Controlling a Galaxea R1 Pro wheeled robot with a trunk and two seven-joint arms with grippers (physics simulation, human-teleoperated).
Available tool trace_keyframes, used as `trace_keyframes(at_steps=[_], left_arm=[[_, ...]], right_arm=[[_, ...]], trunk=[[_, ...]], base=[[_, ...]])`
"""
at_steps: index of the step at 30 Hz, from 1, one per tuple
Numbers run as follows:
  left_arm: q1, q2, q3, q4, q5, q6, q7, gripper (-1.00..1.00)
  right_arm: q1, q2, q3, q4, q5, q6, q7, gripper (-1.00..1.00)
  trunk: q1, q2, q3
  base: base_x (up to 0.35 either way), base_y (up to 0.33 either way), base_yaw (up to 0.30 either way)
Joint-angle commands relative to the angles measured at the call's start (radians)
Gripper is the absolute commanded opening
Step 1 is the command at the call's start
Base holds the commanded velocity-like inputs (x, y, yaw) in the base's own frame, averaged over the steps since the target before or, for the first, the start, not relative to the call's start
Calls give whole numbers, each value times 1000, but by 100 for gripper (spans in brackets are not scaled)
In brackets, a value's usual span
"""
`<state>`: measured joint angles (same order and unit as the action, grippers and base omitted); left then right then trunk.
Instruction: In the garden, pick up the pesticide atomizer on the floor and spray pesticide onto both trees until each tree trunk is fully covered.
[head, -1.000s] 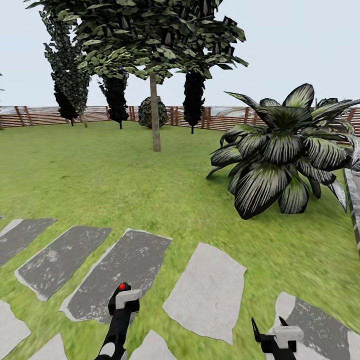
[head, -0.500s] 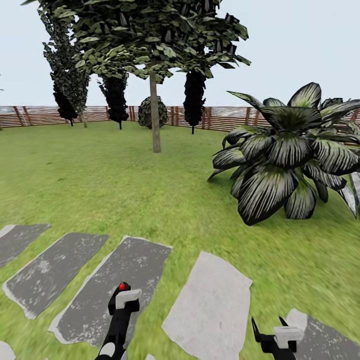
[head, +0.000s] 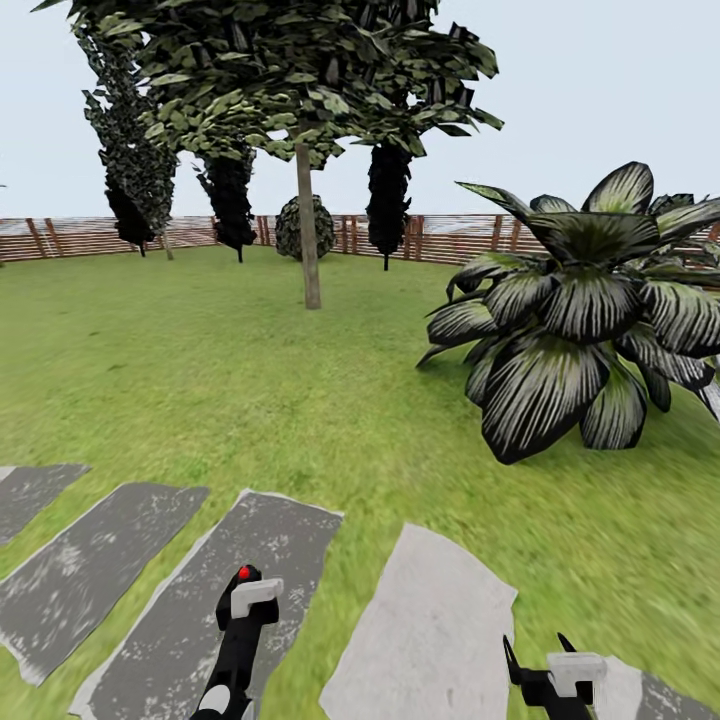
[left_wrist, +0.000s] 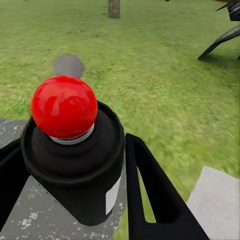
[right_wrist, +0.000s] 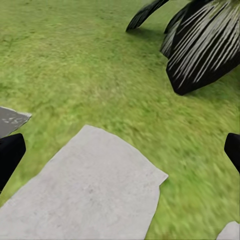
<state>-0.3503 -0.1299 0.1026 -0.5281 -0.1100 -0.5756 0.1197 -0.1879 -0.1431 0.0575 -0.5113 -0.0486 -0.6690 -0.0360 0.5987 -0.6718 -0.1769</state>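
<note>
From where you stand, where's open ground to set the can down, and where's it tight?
Open: the lawn between the stepping stones and the tree trunk, and the bare pale slab between the two grippers. Tight: ahead on the right, where the striped-leaf plant spreads low over the grass. The left gripper holds the atomizer; the right gripper is open.

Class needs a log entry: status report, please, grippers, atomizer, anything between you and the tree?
Left gripper shut on atomizer; right gripper open, empty. Tree trunk ahead across lawn. Striped-leaf plant off to the right, path unblocked.
</note>
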Motion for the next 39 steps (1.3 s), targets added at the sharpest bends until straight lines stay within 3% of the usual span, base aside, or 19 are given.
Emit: trace_keyframes(at_steps=[1,39], left_arm=[[-1,-1,5,0,-12,-3,5,-100],[-1,-1,5,0,-11,-3,5,-100]], right_arm=[[-1,-1,6,1,-5,-3,-4,100],[-1,-1,7,5,-4,-1,-3,100]], trunk=[[1,-1,-2],[1,-1,-2]], base=[[350,0,0],[350,19,0]])
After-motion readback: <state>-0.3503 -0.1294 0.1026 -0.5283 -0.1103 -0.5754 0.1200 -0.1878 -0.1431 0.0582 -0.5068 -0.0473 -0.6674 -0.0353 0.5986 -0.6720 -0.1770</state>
